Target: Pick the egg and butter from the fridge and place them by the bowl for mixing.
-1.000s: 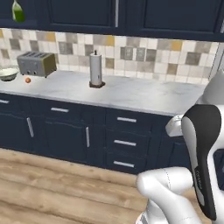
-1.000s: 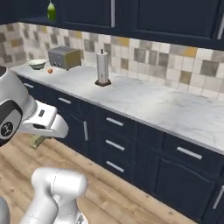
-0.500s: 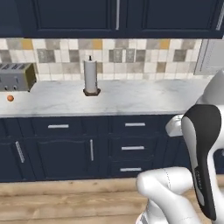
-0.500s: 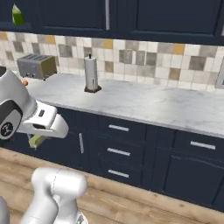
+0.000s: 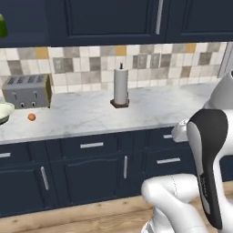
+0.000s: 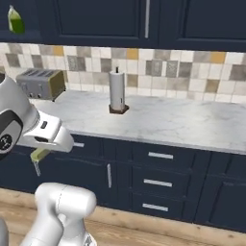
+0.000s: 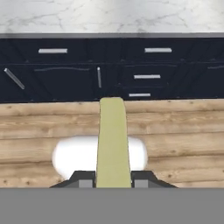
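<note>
Sticking straight from the tool [image 7: 113, 178], slim olive-yellow butter [image 7: 112, 140].

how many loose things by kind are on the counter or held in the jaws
Grey metal toaster: 1
White paper towel roll on dark base: 1
Small orange-brown egg: 1
Pale cream-green bowl: 1
Pale yellowish-olive butter stick, held: 1
Total: 5

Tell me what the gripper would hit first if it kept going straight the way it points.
Probably the wooden floor before the navy cabinets; depth is unclear. The gripper, holding the butter, points forward and down.
</note>
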Robot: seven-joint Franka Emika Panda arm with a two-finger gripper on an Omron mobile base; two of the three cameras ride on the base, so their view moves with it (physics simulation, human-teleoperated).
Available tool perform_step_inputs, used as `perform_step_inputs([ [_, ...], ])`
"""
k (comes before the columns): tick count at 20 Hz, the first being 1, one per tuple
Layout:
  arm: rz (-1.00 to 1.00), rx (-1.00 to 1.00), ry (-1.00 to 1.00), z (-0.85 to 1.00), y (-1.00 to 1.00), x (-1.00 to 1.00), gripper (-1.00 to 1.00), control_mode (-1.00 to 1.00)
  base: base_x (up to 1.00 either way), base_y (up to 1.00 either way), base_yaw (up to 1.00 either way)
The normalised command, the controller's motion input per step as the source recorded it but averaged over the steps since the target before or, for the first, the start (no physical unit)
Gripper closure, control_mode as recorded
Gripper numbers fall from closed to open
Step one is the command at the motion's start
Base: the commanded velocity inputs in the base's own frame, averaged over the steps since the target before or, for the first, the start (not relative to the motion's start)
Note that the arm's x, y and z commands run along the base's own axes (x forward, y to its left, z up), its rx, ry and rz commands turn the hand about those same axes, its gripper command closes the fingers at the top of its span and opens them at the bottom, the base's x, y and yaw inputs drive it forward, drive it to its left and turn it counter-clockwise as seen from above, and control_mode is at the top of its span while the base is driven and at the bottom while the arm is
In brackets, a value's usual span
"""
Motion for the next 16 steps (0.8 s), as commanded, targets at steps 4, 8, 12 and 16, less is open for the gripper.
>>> perform_step_inputs([
  [4,0.0,0.0,0.0,0.0,0.0,0.0,1.0,1.0,0.38,1.0,-0.08],
  [8,0.0,0.0,0.0,0.0,0.0,0.0,1.0,1.0,0.42,1.0,-0.12],
  [12,0.0,0.0,0.0,0.0,0.0,0.0,1.0,1.0,0.47,0.61,-0.11],
  [16,0.0,0.0,0.0,0.0,0.0,0.0,1.0,1.0,0.56,0.46,-0.03],
])
